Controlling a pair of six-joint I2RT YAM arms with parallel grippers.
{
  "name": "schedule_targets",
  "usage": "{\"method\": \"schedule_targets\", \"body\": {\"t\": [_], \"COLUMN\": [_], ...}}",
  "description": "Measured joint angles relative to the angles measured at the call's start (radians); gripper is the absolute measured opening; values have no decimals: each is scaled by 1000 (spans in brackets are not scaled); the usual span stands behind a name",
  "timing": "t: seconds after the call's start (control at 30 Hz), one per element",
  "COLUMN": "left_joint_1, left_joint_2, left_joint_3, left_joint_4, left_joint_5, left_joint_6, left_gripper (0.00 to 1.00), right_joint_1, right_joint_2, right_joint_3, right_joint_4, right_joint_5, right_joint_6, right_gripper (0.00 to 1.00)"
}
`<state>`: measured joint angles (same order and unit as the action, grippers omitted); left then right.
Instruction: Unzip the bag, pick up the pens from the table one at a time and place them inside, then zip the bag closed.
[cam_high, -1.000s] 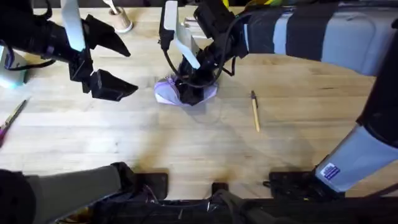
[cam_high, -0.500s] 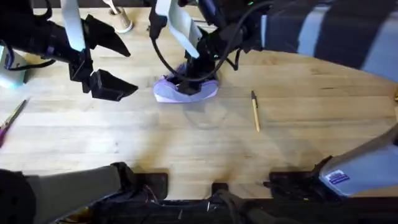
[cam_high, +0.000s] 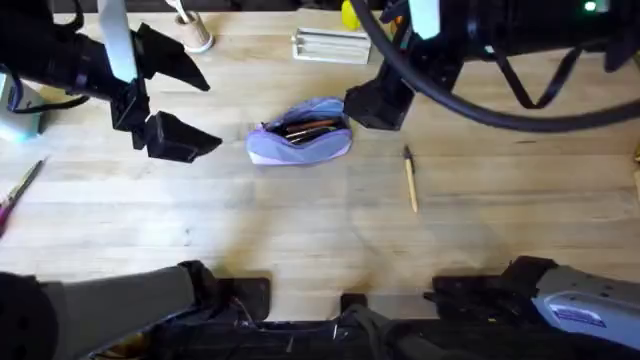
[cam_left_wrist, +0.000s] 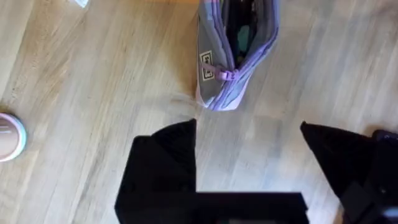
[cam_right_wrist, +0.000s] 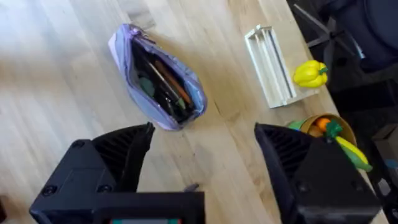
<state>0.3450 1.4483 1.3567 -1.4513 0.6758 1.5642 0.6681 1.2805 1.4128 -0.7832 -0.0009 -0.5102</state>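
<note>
The lavender bag (cam_high: 300, 138) lies on the table (cam_high: 300, 230) at centre back, its zipper open and dark and reddish pens (cam_high: 305, 128) showing inside. The bag (cam_right_wrist: 158, 78) and its pens (cam_right_wrist: 166, 84) show the same way in the right wrist view. One tan pen with a black tip (cam_high: 410, 178) lies loose to the bag's right. My right gripper (cam_high: 380, 102) hovers just right of the bag, open and empty (cam_right_wrist: 205, 155). Off to the bag's left my left gripper (cam_high: 192, 100) also stands open and empty (cam_left_wrist: 249, 155), pointing at the bag's zipper-pull end (cam_left_wrist: 224, 74).
A white rack (cam_high: 330, 45) and a yellow toy pepper (cam_right_wrist: 310, 73) sit behind the bag, beside a bowl of toy vegetables (cam_right_wrist: 326, 127). A small wooden cup (cam_high: 195, 35) is at the back left. A pink-handled tool (cam_high: 15, 190) lies at the left edge.
My right gripper has drawn away from the bag, risen and moved right. The bag has settled flat with its mouth open. The left arm has not moved.
</note>
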Motion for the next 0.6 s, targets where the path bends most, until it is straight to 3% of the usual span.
{"method": "schedule_targets", "body": {"t": [0.17, 0.2, 0.37, 0.47, 0.6], "left_joint_1": [0, 0, 0, 0, 0], "left_joint_2": [0, 0, 0, 0, 0], "left_joint_3": [0, 0, 0, 0, 0], "left_joint_4": [0, 0, 0, 0, 0], "left_joint_5": [0, 0, 0, 0, 0], "left_joint_6": [0, 0, 0, 0, 0], "left_gripper": [993, 993, 993, 993, 993], "right_joint_1": [10, -13, -107, -159, -210], "right_joint_2": [-40, -62, -104, -142, -226], "right_joint_3": [0, 0, -4, -46, -197], "right_joint_4": [-83, -176, -305, -294, -214], "right_joint_5": [7, 54, 106, 119, 126], "right_joint_6": [48, 129, 269, 336, 428], "right_gripper": [997, 997, 997, 997, 997]}}
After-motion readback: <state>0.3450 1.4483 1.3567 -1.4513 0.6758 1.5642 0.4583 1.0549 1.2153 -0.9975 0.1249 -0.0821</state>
